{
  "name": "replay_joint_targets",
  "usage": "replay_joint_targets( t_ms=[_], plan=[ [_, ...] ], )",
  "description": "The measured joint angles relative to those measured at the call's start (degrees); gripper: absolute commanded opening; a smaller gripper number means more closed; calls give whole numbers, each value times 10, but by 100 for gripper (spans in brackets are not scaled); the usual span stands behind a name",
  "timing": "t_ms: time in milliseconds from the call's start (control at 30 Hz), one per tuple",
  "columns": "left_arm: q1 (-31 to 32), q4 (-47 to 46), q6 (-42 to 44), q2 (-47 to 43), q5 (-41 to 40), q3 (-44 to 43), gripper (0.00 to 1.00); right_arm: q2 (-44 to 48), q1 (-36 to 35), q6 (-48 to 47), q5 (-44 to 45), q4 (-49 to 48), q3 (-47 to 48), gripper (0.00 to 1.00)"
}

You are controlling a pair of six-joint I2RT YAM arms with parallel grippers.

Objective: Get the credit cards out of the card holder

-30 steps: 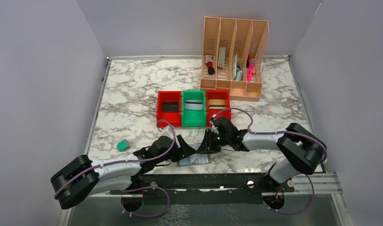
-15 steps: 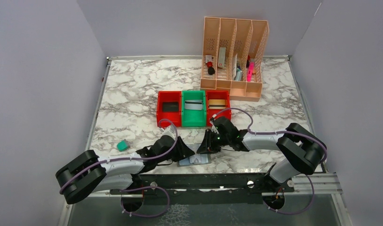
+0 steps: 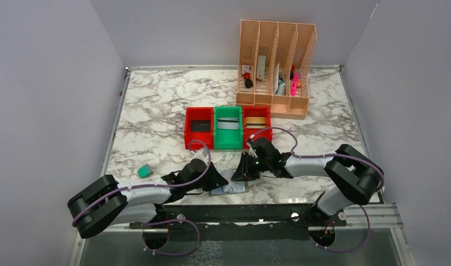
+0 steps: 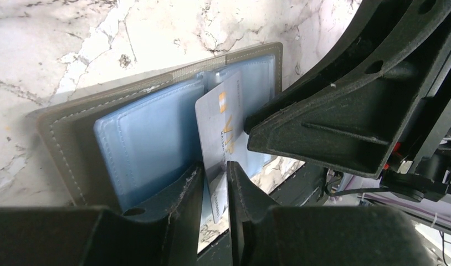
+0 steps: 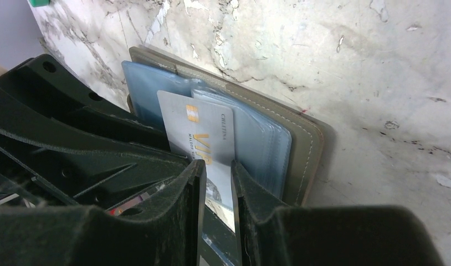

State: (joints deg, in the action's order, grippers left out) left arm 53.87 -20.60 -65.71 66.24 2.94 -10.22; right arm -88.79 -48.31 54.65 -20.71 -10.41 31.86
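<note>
**Q:** Location of the flat grey folding card holder (image 4: 145, 133)?
**A:** It lies open, pale blue pockets facing up, on the white-and-grey marbled table (image 3: 157, 111). It is at the table's near edge, between the two grippers.

**Q:** Location of the thin silver-grey plastic card (image 4: 220, 124)?
**A:** At the holder's middle, over the blue pockets, with gold chip and lettering exposed. How much of it sits inside a pocket cannot be told.

**Q:** Condition of the left gripper (image 4: 215, 177)?
**A:** Jaws narrow, one finger on each face of the card, still closing around its near end.

**Q:** Condition of the right gripper (image 5: 218, 172)?
**A:** Jaws narrow, part open at the same card on the opposite side, just beside the left gripper.

**Q:** Other items?
**A:** Three square plastic bins (image 3: 199, 143), red, green and red, stand in a row farther back. Each contains one flat rectangle: black, grey, tan.
</note>
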Motion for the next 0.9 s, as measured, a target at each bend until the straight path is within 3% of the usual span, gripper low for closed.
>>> replay_joint_targets(
  t_ms=[233, 433, 633, 900],
  plan=[
    [0, 36, 4, -39, -5, 6, 7, -2, 0, 3, -2, -3, 0, 29],
    [0, 35, 3, -71, -8, 17, 1, -2, 0, 4, -1, -3, 0, 30],
    [0, 49, 6, -94, -10, 16, 0, 0, 0, 4, -1, -2, 0, 30],
    [0, 141, 24, -167, -40, 4, 0, 41, 0, -13, 5, -7, -26, 34]
  ],
)
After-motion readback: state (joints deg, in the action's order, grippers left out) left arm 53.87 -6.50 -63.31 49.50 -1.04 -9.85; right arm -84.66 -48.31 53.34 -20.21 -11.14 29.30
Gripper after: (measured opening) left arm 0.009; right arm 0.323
